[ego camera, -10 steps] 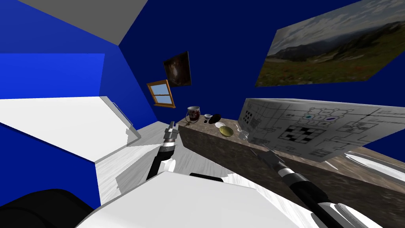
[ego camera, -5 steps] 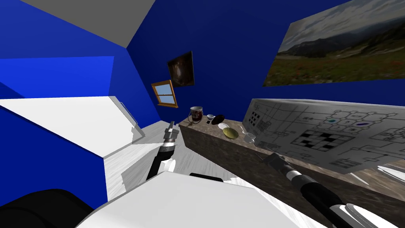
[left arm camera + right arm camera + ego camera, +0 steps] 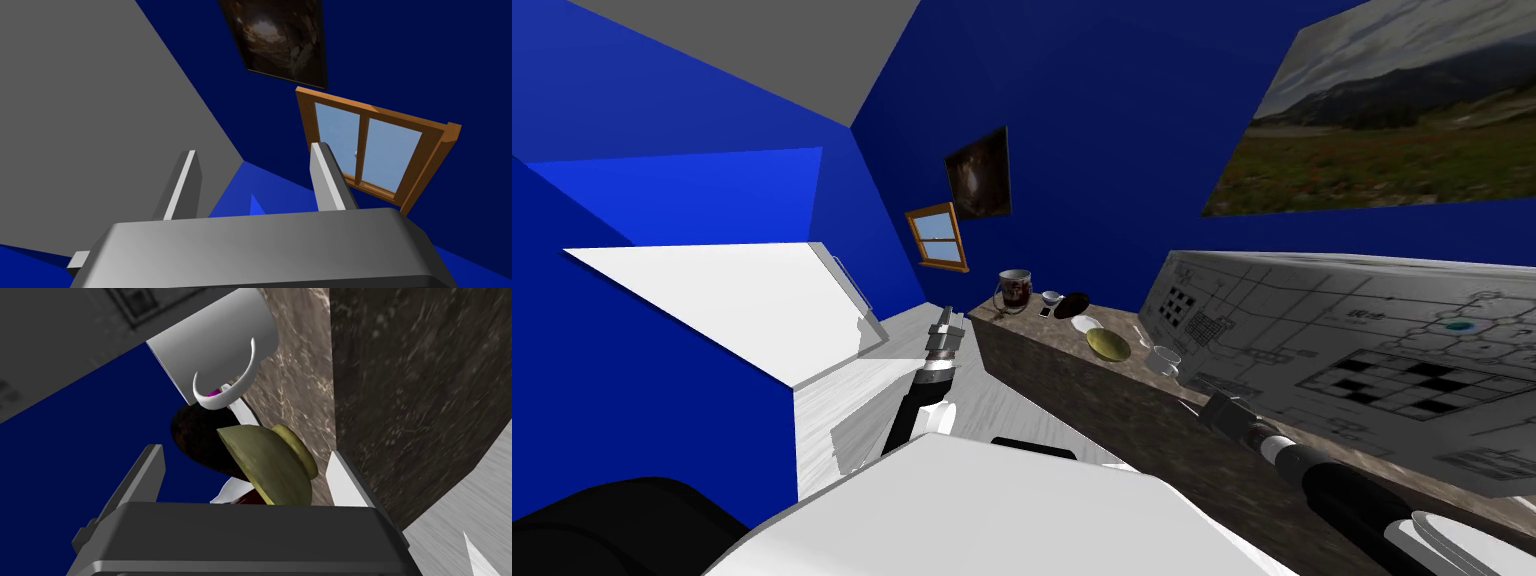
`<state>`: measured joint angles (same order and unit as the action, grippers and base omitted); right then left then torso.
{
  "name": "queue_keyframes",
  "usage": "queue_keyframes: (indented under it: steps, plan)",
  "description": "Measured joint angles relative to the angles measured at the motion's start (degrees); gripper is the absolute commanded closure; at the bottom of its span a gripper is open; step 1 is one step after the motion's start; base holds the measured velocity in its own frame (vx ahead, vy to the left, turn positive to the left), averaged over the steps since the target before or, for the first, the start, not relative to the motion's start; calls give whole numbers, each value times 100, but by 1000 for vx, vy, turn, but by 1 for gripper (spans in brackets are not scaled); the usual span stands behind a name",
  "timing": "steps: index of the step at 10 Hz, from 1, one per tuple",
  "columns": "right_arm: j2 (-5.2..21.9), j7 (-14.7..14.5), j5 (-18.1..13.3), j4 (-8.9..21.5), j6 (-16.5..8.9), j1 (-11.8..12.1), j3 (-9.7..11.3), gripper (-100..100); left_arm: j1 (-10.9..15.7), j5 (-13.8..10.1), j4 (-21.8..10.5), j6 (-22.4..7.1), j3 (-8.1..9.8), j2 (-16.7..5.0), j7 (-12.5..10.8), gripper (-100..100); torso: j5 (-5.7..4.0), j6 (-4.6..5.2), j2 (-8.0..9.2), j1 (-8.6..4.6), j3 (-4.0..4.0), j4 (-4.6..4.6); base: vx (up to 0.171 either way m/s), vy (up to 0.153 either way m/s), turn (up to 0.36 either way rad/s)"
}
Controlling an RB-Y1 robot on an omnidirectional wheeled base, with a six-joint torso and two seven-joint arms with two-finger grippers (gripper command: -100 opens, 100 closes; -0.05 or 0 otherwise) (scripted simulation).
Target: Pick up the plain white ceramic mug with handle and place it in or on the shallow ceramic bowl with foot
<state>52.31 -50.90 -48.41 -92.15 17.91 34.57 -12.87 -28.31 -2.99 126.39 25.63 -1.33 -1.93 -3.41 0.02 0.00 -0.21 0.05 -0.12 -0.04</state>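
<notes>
Right gripper (image 3: 244, 452) sits low by the front edge of the brown stone counter (image 3: 300, 378), jaws spread wide and gripping nothing. The white mug (image 3: 215, 343) stands on the counter top just beside a large grey printed panel (image 3: 1362, 340). It lies beyond the fingertips and clear of both jaws, touching neither, with its handle (image 3: 225, 390) turned toward the olive bowl (image 3: 270, 463). The bowl rests on its foot on the counter next to the mug and apart from it; seen from the right wrist, it lines up with the gap between the jaws, nearer to it than the mug is. Just behind the bowl is a black dish (image 3: 1072, 305), with a white plate (image 3: 1087, 323) between the two. Farther along the counter stand a small bowl (image 3: 1052, 297) and a dark mug (image 3: 1015, 288). Left gripper (image 3: 255, 150) is held up off the counter's far corner, near the dark mug's end, jaws apart and empty.
</notes>
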Motion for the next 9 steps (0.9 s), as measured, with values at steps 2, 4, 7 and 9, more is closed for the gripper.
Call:
queue_keyframes:
  steps: [2, 4, 7, 9]
  plan:
    - [280, 8, -139, 107, -65, 26, 80, -100, 0, 0, 0, 0, 0, 0, 0, 0, -1, 0, -3, -4, -2, -1, 84, 1, 93]
    - [529, -9, -272, 342, -57, -13, 140, -100, -1, 0, 0, 0, 1, -1, 0, 0, -4, -1, -29, -17, -16, -6, 111, -25, 73]
    - [538, -13, -278, 350, -57, -18, 143, 100, 0, 0, 0, 0, 0, 0, 0, 0, -2, 3, 19, -5, 11, 4, 6, -2, 0]
    - [538, -11, -277, 351, -57, -17, 142, 100, 0, 0, 0, 0, 0, 0, 0, 0, -2, 2, 25, -4, 14, 6, 0, 0, 0]
